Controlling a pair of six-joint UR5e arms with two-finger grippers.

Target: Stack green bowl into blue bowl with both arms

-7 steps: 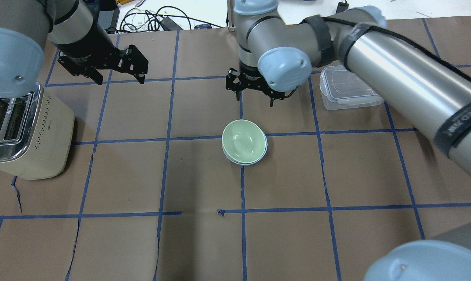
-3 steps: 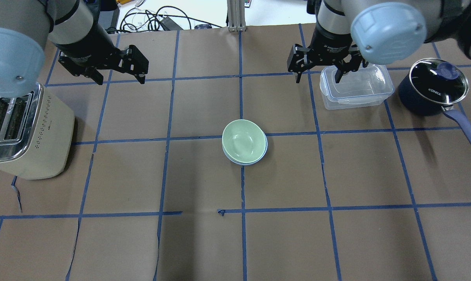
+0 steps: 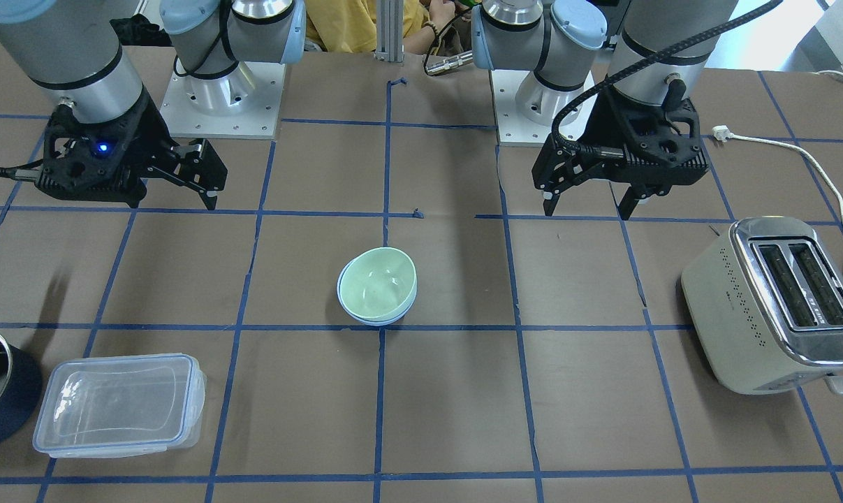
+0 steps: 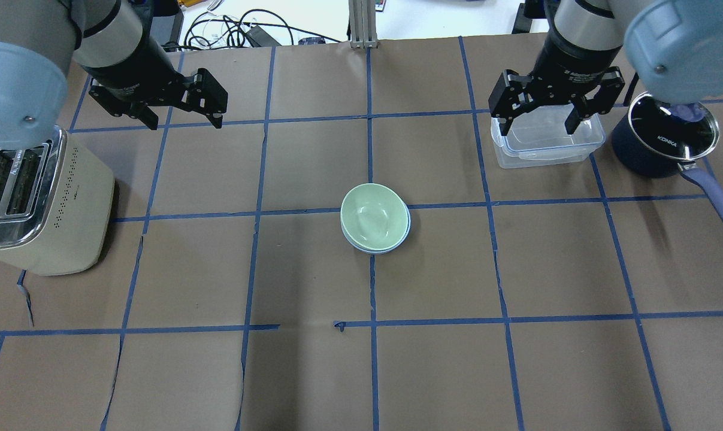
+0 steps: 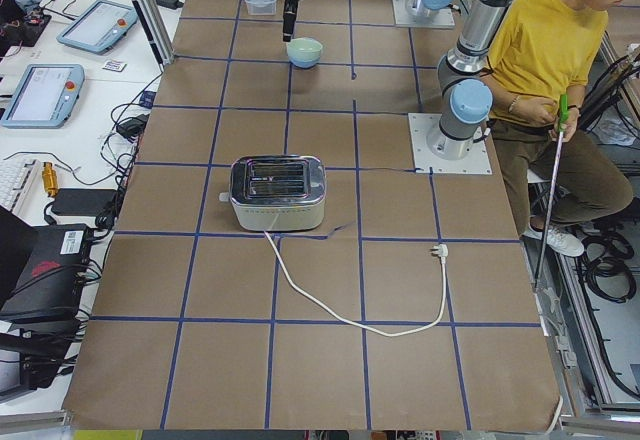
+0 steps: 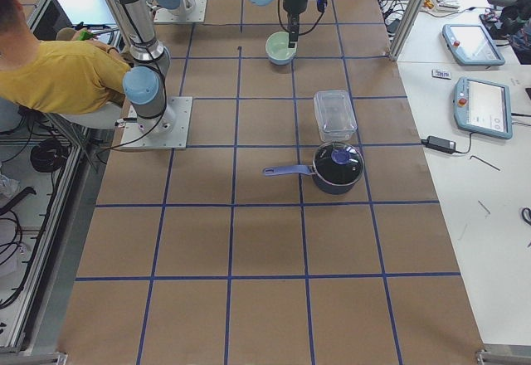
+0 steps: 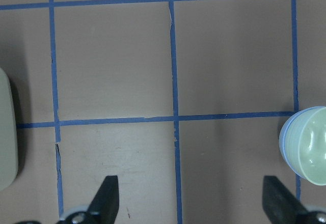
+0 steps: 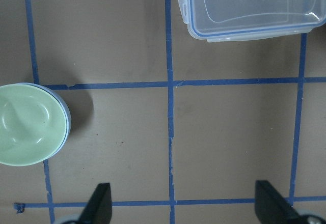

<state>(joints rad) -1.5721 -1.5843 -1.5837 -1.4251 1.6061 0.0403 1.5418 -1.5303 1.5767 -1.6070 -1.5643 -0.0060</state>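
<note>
I see the green bowl (image 4: pixel 375 215), pale mint and plain, seated upright inside the blue bowl (image 3: pixel 374 321) (only a thin periwinkle rim shows around it). The nested pair stands near the middle of the table (image 4: pixel 313 269).

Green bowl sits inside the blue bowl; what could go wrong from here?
The green bowl looks off-centre in the blue bowl, whose rim shows on one side only; a bump might tip it. The open right gripper hangs near the clear lidded container and the saucepan, so a low swing could knock them.
</note>
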